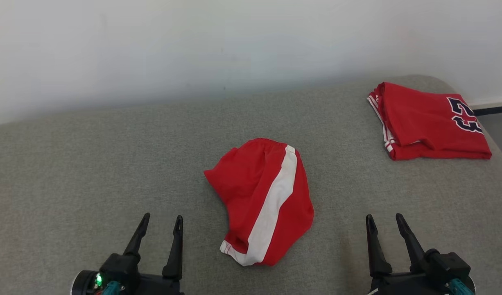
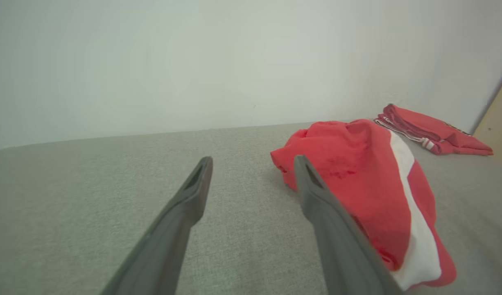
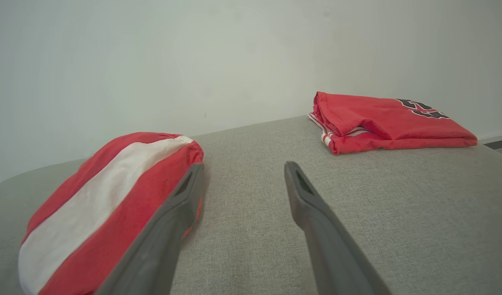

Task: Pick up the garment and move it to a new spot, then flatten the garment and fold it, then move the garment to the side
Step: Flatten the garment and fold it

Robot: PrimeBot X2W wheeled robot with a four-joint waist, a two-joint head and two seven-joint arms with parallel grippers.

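Between two grippers, on grey padded surface [image 1: 71, 164]: crumpled red garment [image 1: 245, 184] with white side stripe, lying loose, not gripped. Left gripper [image 1: 162, 217] low near front edge, fingers pointing forward along surface, jaws spread wide and holding nothing; garment just to its right, apart from its fingers. Right gripper [image 1: 383, 216] in mirrored pose, jaws likewise spread, empty; garment off to its left across bare fabric. Folded red jersey [image 1: 427, 123] with dark number lies well ahead and right of right gripper, near white wall [image 1: 193, 41].
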